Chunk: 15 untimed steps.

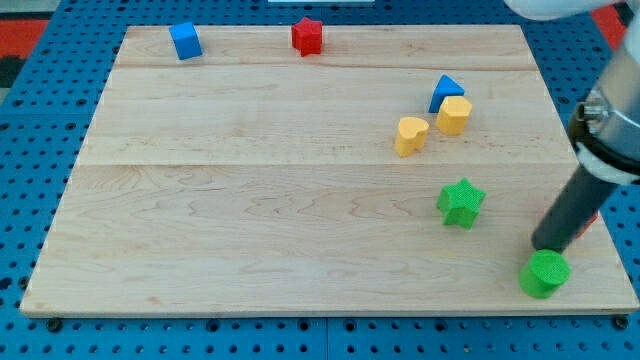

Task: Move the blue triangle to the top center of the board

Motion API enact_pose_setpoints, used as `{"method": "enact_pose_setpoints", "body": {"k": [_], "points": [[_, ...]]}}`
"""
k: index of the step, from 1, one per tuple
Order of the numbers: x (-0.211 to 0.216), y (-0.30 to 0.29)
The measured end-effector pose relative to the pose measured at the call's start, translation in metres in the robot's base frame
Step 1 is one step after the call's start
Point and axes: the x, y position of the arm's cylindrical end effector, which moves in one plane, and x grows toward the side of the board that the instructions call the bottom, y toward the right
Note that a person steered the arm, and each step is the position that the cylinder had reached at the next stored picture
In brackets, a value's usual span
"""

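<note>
Rod points straight down — my tip [545, 247] just behind green cylinder [545, 274], far from blue triangle [446, 91].

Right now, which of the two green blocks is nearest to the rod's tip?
The green round block at the board's bottom right: my tip stands just behind it. The green star lies farther toward the view's left.

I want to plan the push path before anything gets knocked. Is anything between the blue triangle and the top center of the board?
Nothing visible blocks that path: from the blue triangle the board is bare toward the view's top center. The red star already sits about there. The yellow hexagon touches the triangle's lower side. My tip is beside the green cylinder.
</note>
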Motion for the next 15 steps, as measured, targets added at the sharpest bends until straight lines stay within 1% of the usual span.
{"method": "enact_pose_setpoints", "body": {"k": [1, 2, 3, 5, 6, 7, 8, 9, 10, 11, 12, 13, 14, 15], "points": [[0.000, 0.051], [-0.034, 0.043], [-0.072, -0.009], [-0.052, -0.029], [-0.063, -0.008], [-0.111, -0.028], [-0.074, -0.032], [-0.106, -0.068], [-0.131, -0.060], [-0.134, -0.048], [-0.153, -0.043], [-0.181, -0.036], [-0.168, -0.028], [-0.179, -0.026]]}}
